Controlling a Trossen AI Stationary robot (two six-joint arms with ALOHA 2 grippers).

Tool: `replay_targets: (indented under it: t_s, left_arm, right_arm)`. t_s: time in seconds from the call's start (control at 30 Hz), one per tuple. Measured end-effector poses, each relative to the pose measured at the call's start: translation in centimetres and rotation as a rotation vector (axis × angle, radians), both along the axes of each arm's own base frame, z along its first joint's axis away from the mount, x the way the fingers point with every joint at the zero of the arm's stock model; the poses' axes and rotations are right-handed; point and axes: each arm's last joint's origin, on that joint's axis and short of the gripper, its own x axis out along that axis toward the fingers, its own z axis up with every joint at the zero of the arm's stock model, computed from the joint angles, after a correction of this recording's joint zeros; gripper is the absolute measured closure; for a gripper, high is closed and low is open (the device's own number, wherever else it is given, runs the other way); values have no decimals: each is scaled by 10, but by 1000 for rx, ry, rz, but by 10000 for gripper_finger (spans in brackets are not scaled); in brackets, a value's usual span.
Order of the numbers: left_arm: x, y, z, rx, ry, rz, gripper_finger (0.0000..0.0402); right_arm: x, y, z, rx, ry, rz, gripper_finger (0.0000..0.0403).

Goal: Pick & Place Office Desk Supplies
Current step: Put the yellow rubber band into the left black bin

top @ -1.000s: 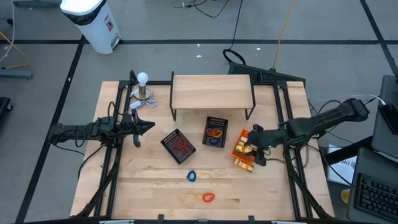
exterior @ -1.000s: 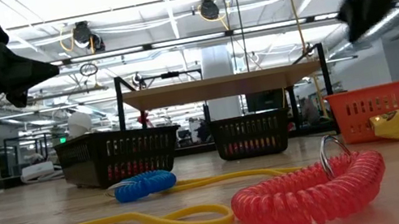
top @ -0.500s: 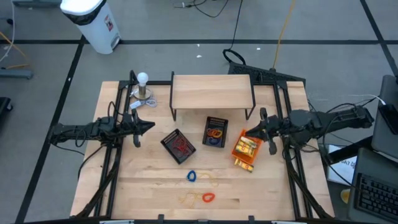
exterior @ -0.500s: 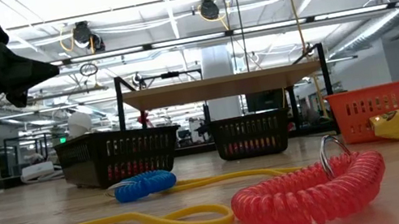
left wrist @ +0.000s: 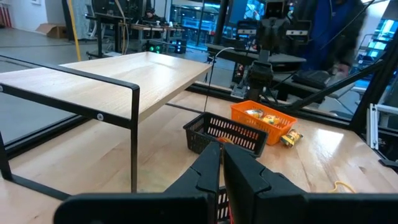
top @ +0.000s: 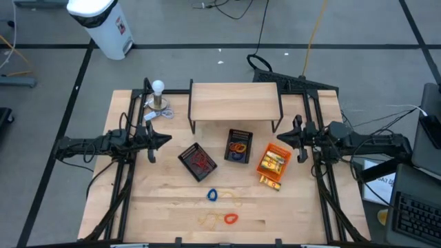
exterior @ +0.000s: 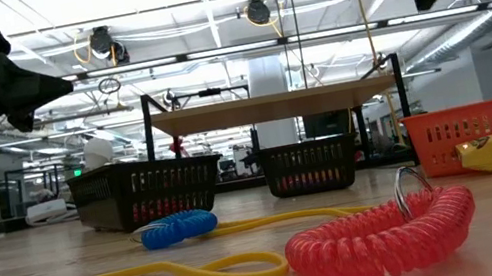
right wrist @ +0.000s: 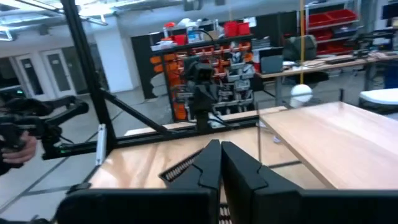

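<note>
Two tools are hanging above the desk (top: 165, 207), each with fingers pressed together and carrying nothing: my left tool (top: 164, 140) near the left edge, my right tool (top: 281, 138) just beside the orange tray (top: 264, 162). Yellow packets (top: 274, 160) are lying in that tray, one packet (top: 271, 181) beside it, bands (top: 212, 195) lying loose at the front.

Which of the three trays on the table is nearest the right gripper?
The orange tray. It sits beside the right gripper, near the table's right side, while the two black mesh trays lie farther toward the middle.
</note>
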Motion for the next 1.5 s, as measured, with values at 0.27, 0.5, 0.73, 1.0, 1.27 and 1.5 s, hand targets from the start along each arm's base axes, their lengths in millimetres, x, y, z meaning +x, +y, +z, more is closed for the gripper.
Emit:
replay_targets:
  t_s: [0.27, 0.5, 0.73, 1.0, 1.27, 1.5]
  left_arm:
    - [0, 0, 0, 15, 4, -1, 378]
    - [0, 0, 0, 10, 3, -1, 378]
    - [0, 0, 0, -1, 1, -2, 378]
    - [0, 0, 0, -7, 0, -6, 378]
    - [0, -1, 0, -32, -3, -32, 378]
    - [0, -1, 0, -31, -3, -33, 378]
  right_arm:
    - [-5, -3, -37, -9, -24, -33, 402]
    - [-7, -4, -51, 22, -130, -35, 402]
    - [-8, -4, -51, -20, -136, -46, 402]
    - [-7, -4, -55, -57, -97, -46, 402]
    - [-7, -5, -55, -36, -97, -73, 402]
    - [-7, -5, -55, -36, -97, -73, 402]
